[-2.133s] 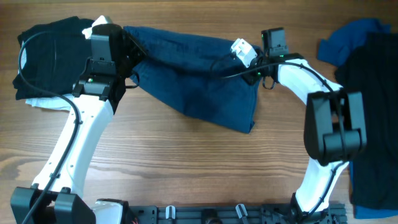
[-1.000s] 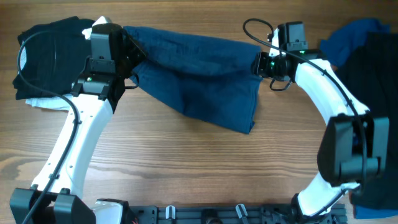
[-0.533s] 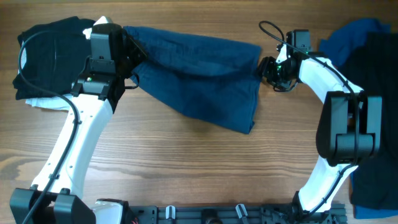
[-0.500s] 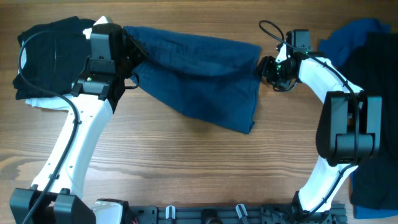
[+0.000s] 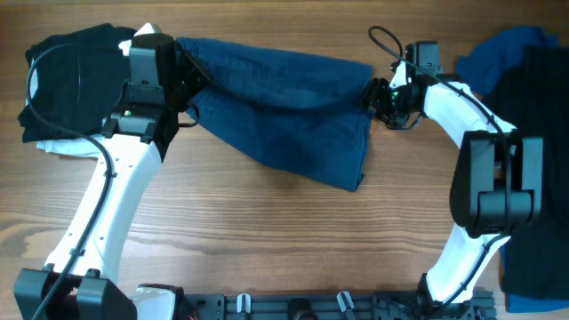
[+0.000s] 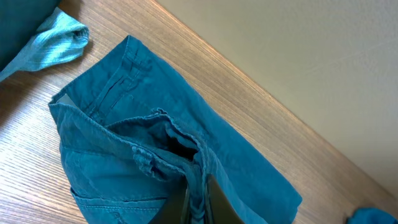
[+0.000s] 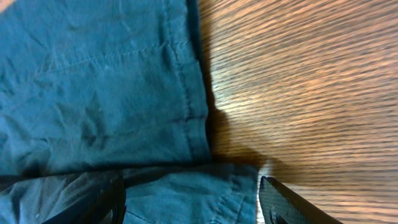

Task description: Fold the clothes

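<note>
Dark blue denim shorts [image 5: 284,107] lie spread across the far middle of the table, partly folded over themselves. My left gripper [image 5: 189,84] is at their left end, shut on a bunched fold of the denim; in the left wrist view its fingers [image 6: 214,205] pinch that fold [image 6: 198,186]. My right gripper [image 5: 373,93] sits at the shorts' right edge. In the right wrist view its jaws stand wide apart, and a hemmed corner of the shorts [image 7: 193,193] lies loose between them, with my right gripper [image 7: 194,202] just above it.
A black garment [image 5: 71,80] on pale fabric [image 5: 62,147] lies at the far left. A brighter blue garment [image 5: 498,58] and another black one [image 5: 533,178] lie along the right edge. Bare wooden table [image 5: 267,240] fills the near half.
My right gripper has moved to the right, and its jaws have spread wider at the shorts' right edge. The left gripper has held still.
</note>
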Tool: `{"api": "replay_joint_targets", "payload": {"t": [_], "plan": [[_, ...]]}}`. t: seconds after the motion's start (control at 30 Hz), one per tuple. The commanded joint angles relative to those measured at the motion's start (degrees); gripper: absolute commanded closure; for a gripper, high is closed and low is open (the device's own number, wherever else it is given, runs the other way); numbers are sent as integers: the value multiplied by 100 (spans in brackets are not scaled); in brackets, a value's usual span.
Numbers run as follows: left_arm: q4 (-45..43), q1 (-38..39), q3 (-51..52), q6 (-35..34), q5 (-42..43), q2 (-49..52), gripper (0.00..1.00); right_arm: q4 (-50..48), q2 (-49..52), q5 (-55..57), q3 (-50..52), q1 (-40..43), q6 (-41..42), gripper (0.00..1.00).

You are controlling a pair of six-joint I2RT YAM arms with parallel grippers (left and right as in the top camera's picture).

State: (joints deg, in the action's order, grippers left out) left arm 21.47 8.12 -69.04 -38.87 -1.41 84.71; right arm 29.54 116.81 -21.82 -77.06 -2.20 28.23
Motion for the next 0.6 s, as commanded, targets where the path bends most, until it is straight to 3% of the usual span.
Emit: {"api": "replay_joint_targets", "payload": {"t": [0.0,0.47,0.5,0.57], "plan": [[-24,-52,-162,114,72,-157,93,-44,98,479,-7,-192,39,31],[-24,-52,-162,114,72,-157,92,-282,374,809,-7,-251,44,30],[-24,-52,-162,114,72,-157,93,-295,374,785,-7,-251,42,34],[-26,-52,-162,114,72,-157,92,-319,374,785,-7,-251,44,60]]}}
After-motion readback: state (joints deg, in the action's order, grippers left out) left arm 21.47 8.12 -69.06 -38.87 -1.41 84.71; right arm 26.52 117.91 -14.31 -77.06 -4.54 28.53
